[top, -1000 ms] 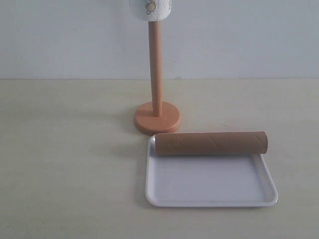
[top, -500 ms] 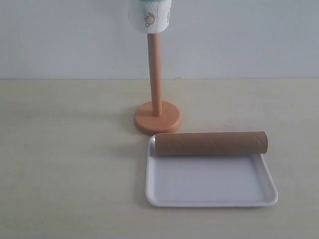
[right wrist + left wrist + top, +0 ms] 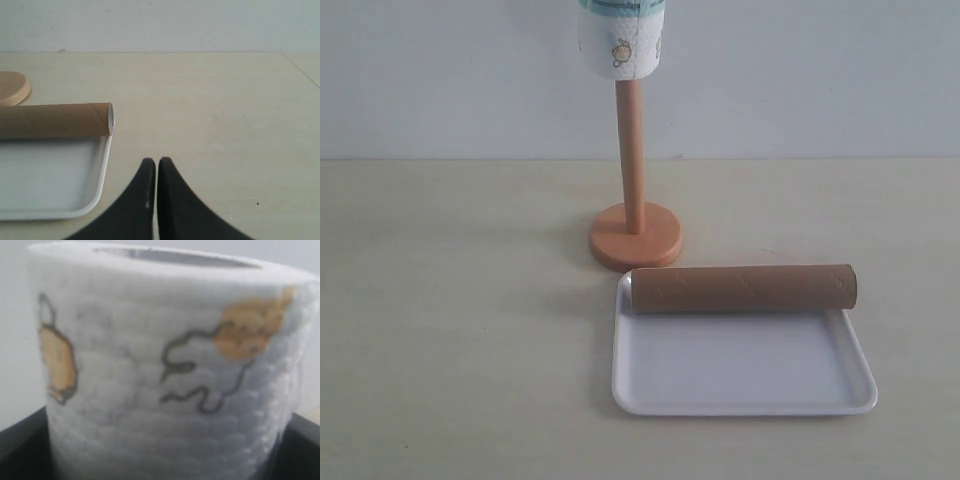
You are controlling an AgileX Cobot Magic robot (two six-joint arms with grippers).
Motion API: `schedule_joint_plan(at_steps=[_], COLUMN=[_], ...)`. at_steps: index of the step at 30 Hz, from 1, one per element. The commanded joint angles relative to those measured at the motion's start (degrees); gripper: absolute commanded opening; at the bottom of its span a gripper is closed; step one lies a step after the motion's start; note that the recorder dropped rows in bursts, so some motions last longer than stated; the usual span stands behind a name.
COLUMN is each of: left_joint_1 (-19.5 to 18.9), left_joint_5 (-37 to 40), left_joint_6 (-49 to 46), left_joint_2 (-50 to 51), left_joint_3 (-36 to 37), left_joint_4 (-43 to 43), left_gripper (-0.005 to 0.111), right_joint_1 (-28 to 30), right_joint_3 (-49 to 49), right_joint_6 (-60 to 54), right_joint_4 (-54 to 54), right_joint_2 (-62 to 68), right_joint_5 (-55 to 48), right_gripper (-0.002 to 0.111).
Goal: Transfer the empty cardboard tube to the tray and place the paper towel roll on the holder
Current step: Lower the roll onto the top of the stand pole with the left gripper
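The white printed paper towel roll (image 3: 620, 40) hangs at the top edge of the exterior view, with the tip of the holder's pole (image 3: 631, 150) inside its lower end. In the left wrist view the roll (image 3: 165, 355) fills the frame. My left gripper (image 3: 162, 450) is shut on it, with black fingers (image 3: 20, 450) showing at both sides. The brown cardboard tube (image 3: 745, 288) lies across the far rim of the white tray (image 3: 740, 375). My right gripper (image 3: 157, 161) is shut and empty above the table, beside the tray's right edge (image 3: 102, 170) and near the tube's open end (image 3: 111, 118).
The holder's round base (image 3: 635, 238) stands just behind the tray's left far corner and shows at the edge of the right wrist view (image 3: 12, 87). A pale wall stands behind the beige table (image 3: 450, 320).
The paper towel roll has come down a little further over the top of the holder's pole. The tube, the tray and the right gripper have not moved.
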State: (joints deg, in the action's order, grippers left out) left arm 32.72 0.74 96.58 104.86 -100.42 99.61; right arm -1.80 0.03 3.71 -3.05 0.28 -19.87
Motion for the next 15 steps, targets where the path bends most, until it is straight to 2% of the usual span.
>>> schedule_joint_plan(at_steps=[1, 15], left_joint_1=[0.58, 0.62], left_joint_5=[0.61, 1.6], left_joint_6=[1.06, 3.59], left_joint_2=[-0.49, -0.35], left_joint_3=[-0.16, 3.64], left_joint_4=[-0.49, 0.23], left_gripper=[0.004, 0.004], right_joint_1=[-0.02, -0.02], right_joint_3=[-0.03, -0.03], right_joint_6=[0.23, 0.23], right_joint_4=[-0.23, -0.23], right_joint_2=[-0.28, -0.28], right_joint_5=[0.77, 0.77], right_gripper=[0.001, 0.001])
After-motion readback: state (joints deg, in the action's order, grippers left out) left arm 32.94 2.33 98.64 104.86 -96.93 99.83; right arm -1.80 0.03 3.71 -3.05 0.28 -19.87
